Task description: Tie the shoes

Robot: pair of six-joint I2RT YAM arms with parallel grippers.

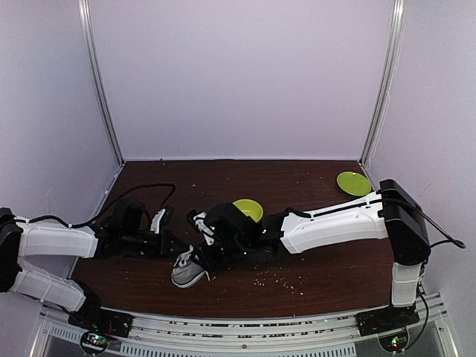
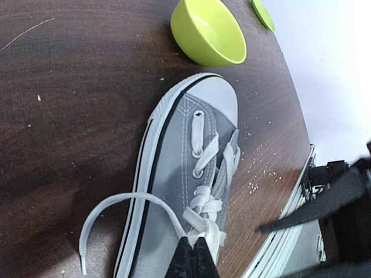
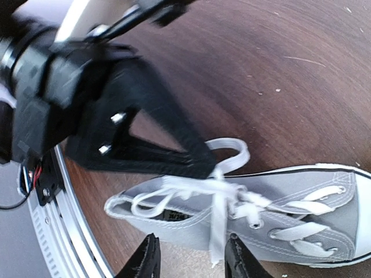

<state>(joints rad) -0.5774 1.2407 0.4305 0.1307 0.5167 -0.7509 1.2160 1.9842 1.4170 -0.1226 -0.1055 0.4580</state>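
While left tool (image 2: 193, 258) pinches lace (image 2: 203, 229) at the tongue, right tool (image 3: 194, 258) sits part-open astride a strand (image 3: 217, 226). Shoe (image 1: 190, 269) at bench's 7 o'clock. Close squarely; pull slowly.

The shoe (image 1: 190, 269) is lying on the bench (image 1: 320, 268) under the left fingers (image 2: 186, 262), its toe pointing away from them toward the bowl (image 2: 210, 32), which is sitting just beyond the toe. The plate (image 2: 264, 13) is resting farther out, past the bowl. The left fingers are pinching together on the laces (image 2: 203, 200), a loop trailing off to their left onto the bench. One strand is hanging between the right fingers (image 3: 145, 260).
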